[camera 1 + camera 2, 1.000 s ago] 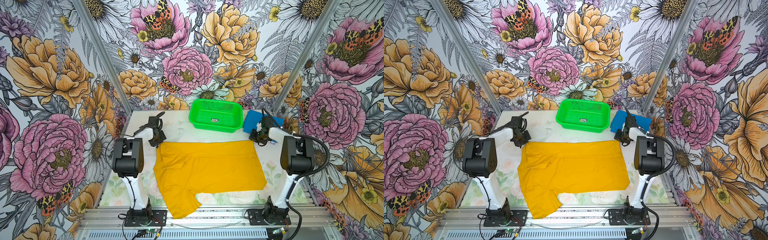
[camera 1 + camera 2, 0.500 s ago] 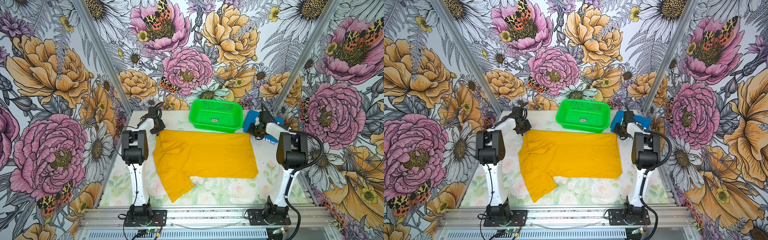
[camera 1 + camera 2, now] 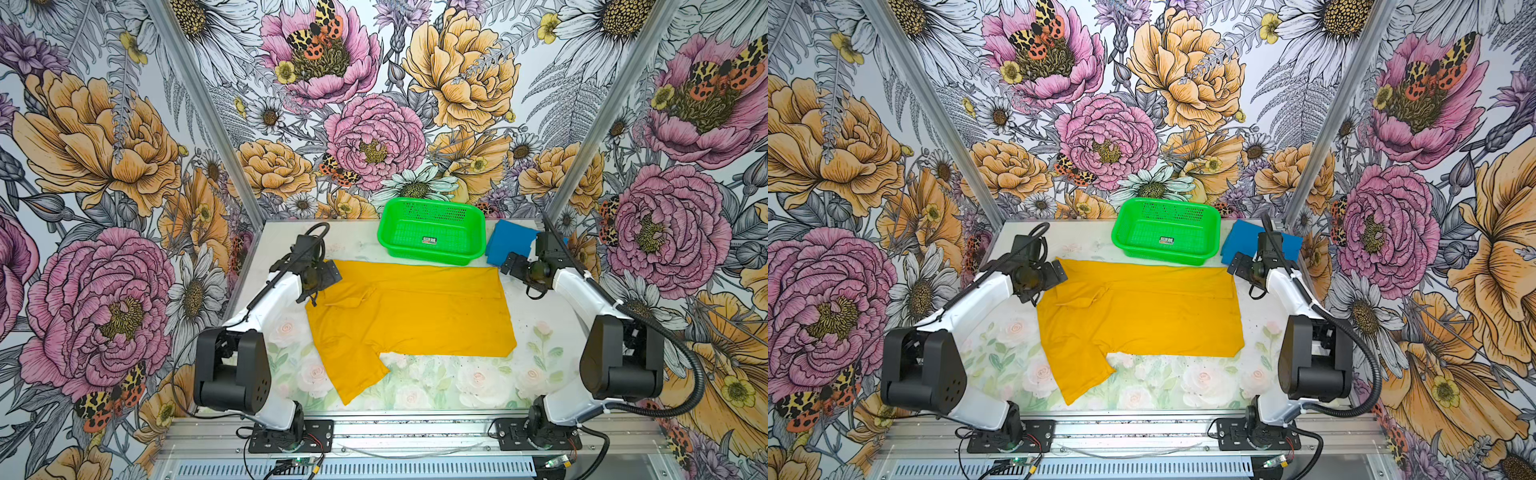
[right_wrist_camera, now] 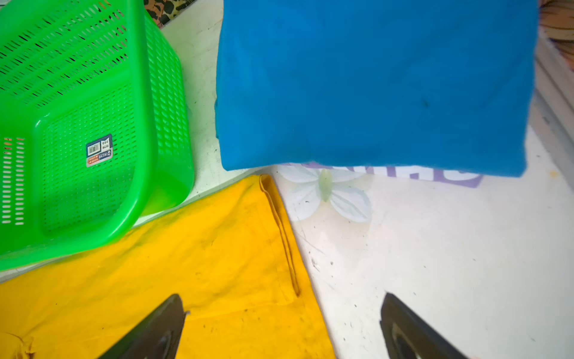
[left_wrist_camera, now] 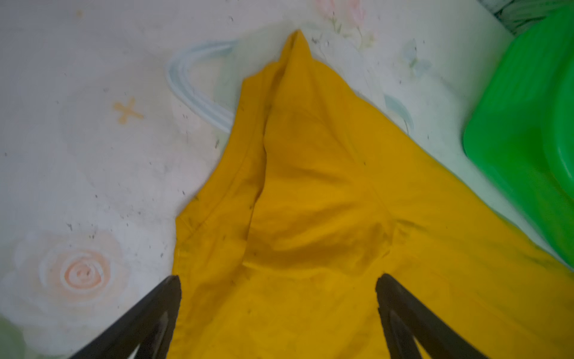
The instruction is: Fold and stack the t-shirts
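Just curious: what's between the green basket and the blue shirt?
Nothing: just bare table between basket and blue shirt, clearest in the right wrist view.

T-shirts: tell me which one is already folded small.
The blue t-shirt, a compact square beside the green basket; the yellow t-shirt lies spread wide across the table.

A yellow shirt [image 3: 407, 316] and a blue shirt [image 3: 509, 243] were seen, both plain. The basket [image 3: 384, 235] was coloured bright green. The table [image 3: 457, 382] and walls [image 3: 374, 137] were printed with flowers.
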Motion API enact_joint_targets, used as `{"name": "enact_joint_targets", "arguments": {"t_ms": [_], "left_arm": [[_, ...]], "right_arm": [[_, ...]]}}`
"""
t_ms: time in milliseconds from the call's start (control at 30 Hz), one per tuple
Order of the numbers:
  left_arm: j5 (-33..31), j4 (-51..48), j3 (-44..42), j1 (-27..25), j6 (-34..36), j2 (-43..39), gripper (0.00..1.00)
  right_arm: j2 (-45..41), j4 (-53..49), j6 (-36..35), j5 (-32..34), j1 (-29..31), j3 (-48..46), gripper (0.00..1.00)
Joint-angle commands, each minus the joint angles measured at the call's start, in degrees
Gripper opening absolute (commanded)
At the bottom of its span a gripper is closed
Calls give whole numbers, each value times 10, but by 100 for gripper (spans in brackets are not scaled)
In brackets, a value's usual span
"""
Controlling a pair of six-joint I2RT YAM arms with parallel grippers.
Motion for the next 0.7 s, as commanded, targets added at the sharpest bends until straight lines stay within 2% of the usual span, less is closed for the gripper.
{"name": "enact_joint_targets", "arguments": {"t_ms": [0,67,167,400,500,567,667], "left_arm": [[-43,-103,-58,-77,-82,-32,99],[-57,-138,-87,-134,-136,-65,99],[-36,-149,-150,-210,-220,-130,96],[7,-170,-267,-384,-355,-254,77],[24,-170,-304,-437,-395,-269,69],[29,-168,-318,-462,-416,-272,68],[25,-158,-326,-476,-426,-271,63]], "right_arm": [[-36,-33,22,13,5,-21,100],[-45,-45,42,3,2,-28,99],[-51,-51,45,-29,7,-47,99],[-51,-82,4,11,15,-68,100],[-48,-97,-3,22,16,-62,99],[-48,-105,-3,25,15,-58,100],[-52,-111,4,22,16,-59,99]]}}
